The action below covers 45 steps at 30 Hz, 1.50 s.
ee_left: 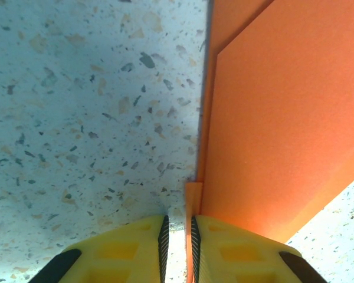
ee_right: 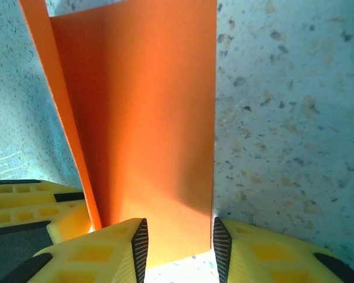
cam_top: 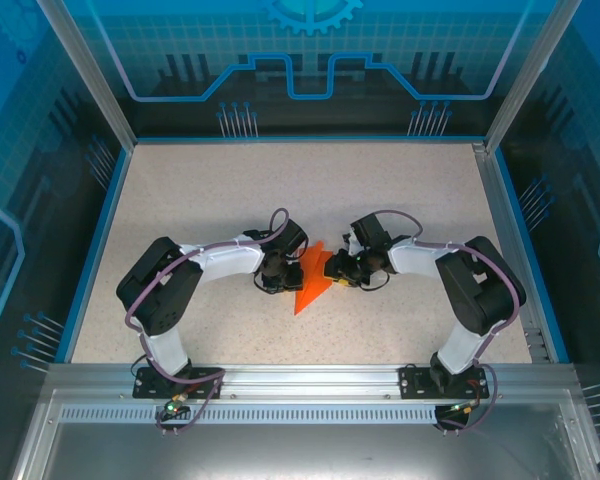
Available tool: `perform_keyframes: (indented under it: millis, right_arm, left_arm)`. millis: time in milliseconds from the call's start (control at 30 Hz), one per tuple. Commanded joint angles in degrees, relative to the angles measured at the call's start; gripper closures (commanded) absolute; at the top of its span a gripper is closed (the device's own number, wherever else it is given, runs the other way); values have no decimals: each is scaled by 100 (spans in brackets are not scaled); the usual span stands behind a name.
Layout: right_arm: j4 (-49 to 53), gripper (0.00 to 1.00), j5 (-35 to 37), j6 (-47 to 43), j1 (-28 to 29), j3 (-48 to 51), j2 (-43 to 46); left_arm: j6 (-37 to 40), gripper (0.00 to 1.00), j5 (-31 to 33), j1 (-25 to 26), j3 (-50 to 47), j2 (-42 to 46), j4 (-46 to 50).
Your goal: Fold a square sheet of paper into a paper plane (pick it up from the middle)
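L claw [ee_left: 179, 229] near-shut w/ a sliver of gap, edge of the sheet [ee_left: 271, 147] vs one pad, can't tell if pinched; R claw [ee_right: 180, 236] agape astride its folded panel, sheet lying mid bench [cam_top: 230, 190], so prob mid-crease; next needs flap pressed flat, edges aligned.

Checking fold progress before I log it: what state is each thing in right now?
square sheet of paper: partly folded into overlapping layers, lying on the table.
left claw: nearly closed, narrow gap, the sheet's edge in it.
right claw: open, over a folded flap.
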<state>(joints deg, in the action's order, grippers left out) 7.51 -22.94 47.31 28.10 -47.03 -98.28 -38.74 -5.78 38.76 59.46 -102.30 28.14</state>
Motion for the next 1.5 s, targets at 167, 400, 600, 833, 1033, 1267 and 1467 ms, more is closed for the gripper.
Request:
perform_keyframes:
  millis: [167,400,600,833,1033,1267,1467]
  right_arm:
    - [2,63,-213,-25,82,-126,-370]
    - [-298,65,-446,161,217,-135,-399]
    - [-611,64,-597,326,222,-30,-363]
    - [-690,63,-598,387,215,31,-206]
    - [-738,62,-601,406,205,61,-222]
    - [-893,60,-689,473,195,88,-139]
    - [-1119,59,-825,605,157,181,-113]
  left_arm:
    - [103,79,-86,96,57,-171,-6]
    - [88,79,-116,96,65,-185,-37]
    - [79,80,-108,96,65,-187,-28]
    - [83,80,-108,90,57,-179,-32]
    - [90,80,-107,90,66,-190,-24]
    - [84,80,-99,93,41,-170,-32]
    - [77,80,-86,90,48,-150,-29]
